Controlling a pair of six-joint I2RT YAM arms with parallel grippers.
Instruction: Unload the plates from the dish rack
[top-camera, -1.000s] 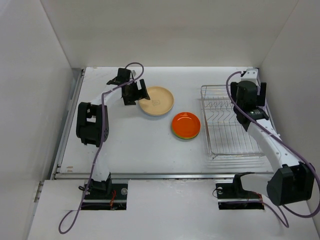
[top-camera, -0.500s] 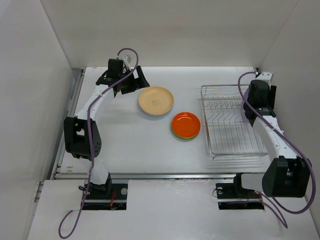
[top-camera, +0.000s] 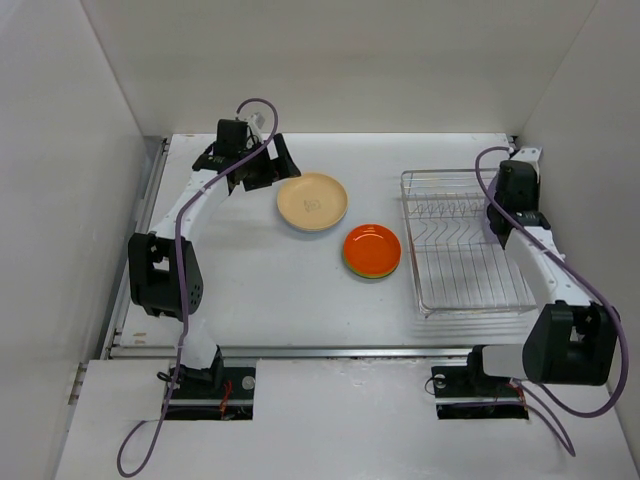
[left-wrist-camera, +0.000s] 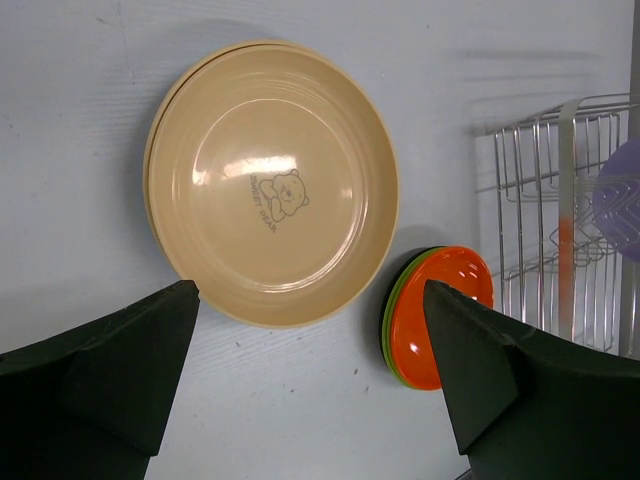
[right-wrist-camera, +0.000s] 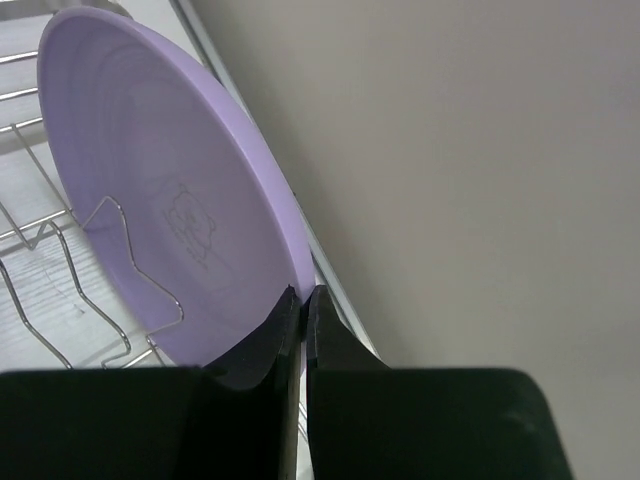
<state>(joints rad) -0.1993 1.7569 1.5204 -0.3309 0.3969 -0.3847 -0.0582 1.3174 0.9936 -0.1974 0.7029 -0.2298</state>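
One lavender plate (right-wrist-camera: 170, 200) standing in rack (top-camera: 465, 270), far right; right gripper (right-wrist-camera: 303, 300) clamping its rim; left gripper (left-wrist-camera: 310, 300) gaping wide beside tan plate (left-wrist-camera: 270, 180).

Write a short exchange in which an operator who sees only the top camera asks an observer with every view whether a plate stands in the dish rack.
Operator: From above, the dish rack looks bare except for a bit of lavender beside the right gripper. Is there a plate in it?
Observer: Yes. The right wrist camera shows a lavender plate standing on edge between the wires.
Operator: Does the right gripper have hold of it?
Observer: Yes. It is shut on the plate's rim.
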